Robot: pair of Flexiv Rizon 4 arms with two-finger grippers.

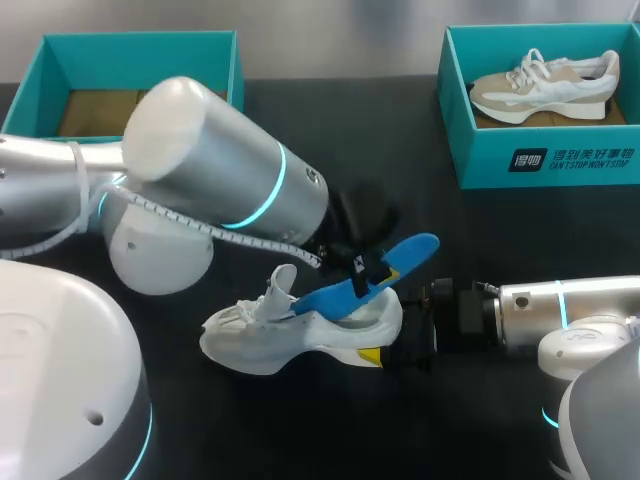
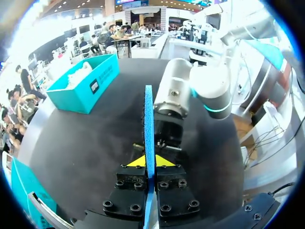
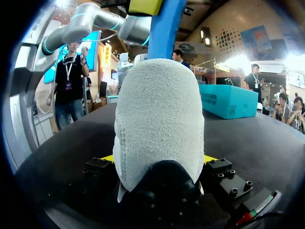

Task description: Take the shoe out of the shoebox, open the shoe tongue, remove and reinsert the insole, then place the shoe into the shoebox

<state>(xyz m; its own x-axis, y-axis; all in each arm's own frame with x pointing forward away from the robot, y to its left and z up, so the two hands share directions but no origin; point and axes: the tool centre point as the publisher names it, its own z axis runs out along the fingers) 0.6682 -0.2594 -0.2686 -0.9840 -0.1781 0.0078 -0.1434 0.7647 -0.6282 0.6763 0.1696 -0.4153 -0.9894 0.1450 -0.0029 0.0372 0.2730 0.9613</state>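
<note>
Two risks. White sneaker [image 1: 300, 335] could twist or skid on the black table [image 1: 480, 250] if the insole drags at its collar, since the right gripper [image 3: 158, 160] clamps only the heel. Blue insole [image 1: 375, 275] could buckle or slip, pinched on its broad faces. Sneaker heel sits between the right jaws, pressed from both sides. Insole stands edge-on between the left gripper's [image 2: 150, 162] jaws, closed on it, lower end at the sneaker's mouth.
</note>
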